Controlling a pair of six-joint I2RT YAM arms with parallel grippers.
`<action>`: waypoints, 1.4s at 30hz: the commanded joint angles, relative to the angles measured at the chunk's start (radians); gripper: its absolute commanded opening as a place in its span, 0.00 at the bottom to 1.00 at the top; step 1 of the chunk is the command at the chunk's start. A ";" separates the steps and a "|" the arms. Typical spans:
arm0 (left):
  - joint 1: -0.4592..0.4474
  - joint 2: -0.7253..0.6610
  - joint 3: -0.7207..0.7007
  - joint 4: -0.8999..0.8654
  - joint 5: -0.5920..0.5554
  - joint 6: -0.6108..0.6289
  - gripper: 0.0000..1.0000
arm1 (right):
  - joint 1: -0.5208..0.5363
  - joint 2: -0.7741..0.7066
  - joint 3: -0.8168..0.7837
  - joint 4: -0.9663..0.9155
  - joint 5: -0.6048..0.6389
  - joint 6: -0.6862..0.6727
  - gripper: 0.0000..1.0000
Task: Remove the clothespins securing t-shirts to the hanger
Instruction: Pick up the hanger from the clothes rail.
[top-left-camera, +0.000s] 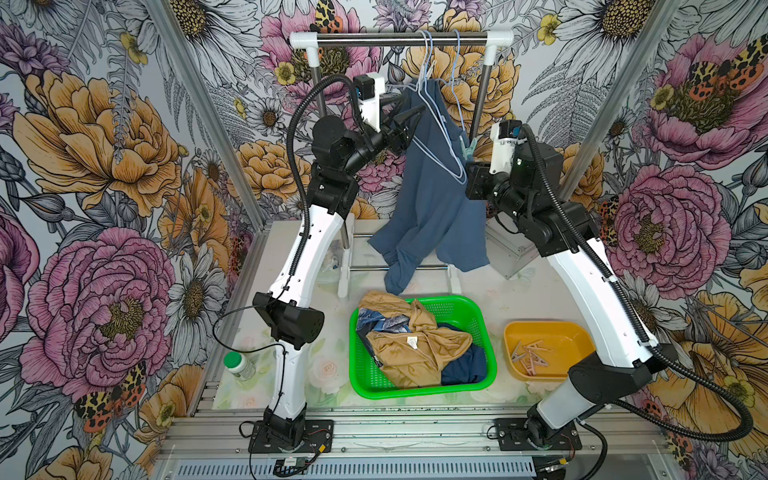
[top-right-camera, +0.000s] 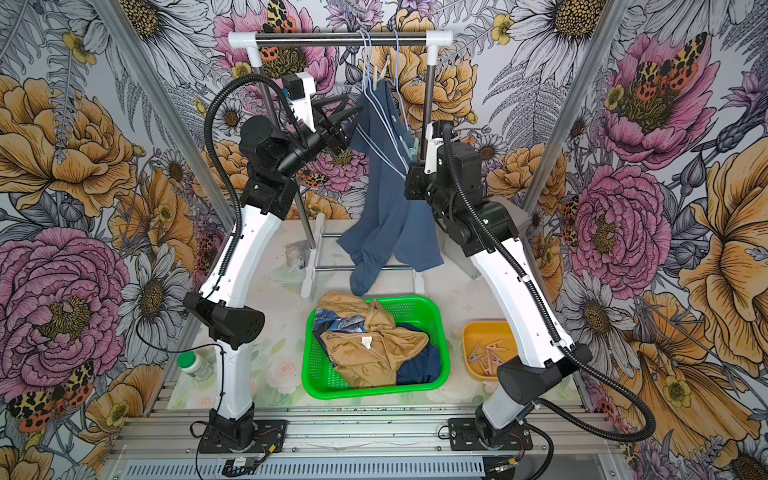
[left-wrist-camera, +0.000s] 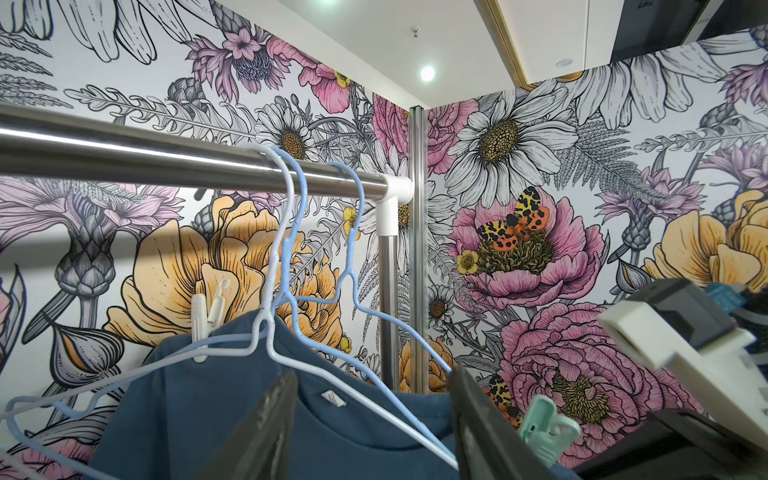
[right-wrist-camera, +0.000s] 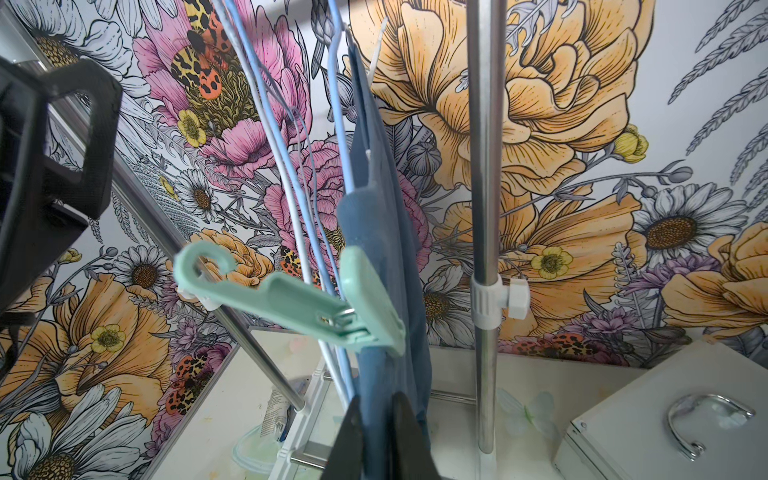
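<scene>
The mint clothespin clips the blue t-shirt to a hanger on the rail. The right jaws are almost shut, pinching shirt cloth near the pin. Better to let go and squeeze the pin's two tails. The left jaws are half open and empty.

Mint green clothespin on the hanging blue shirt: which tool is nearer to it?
Right. The right tool is close by the mint green clothespin, its fingers straddling the blue shirt. The left tool is open and farther off, at the shirt's opposite edge.
</scene>
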 joint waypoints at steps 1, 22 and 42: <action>0.003 0.006 0.020 0.019 -0.009 -0.013 0.59 | -0.011 -0.030 -0.027 -0.001 -0.010 0.008 0.17; -0.018 0.013 0.047 -0.012 -0.028 0.015 0.59 | -0.026 -0.066 0.010 0.002 -0.009 -0.025 0.00; -0.020 0.004 0.059 -0.011 -0.020 -0.019 0.59 | -0.024 -0.055 0.171 0.023 -0.030 -0.108 0.00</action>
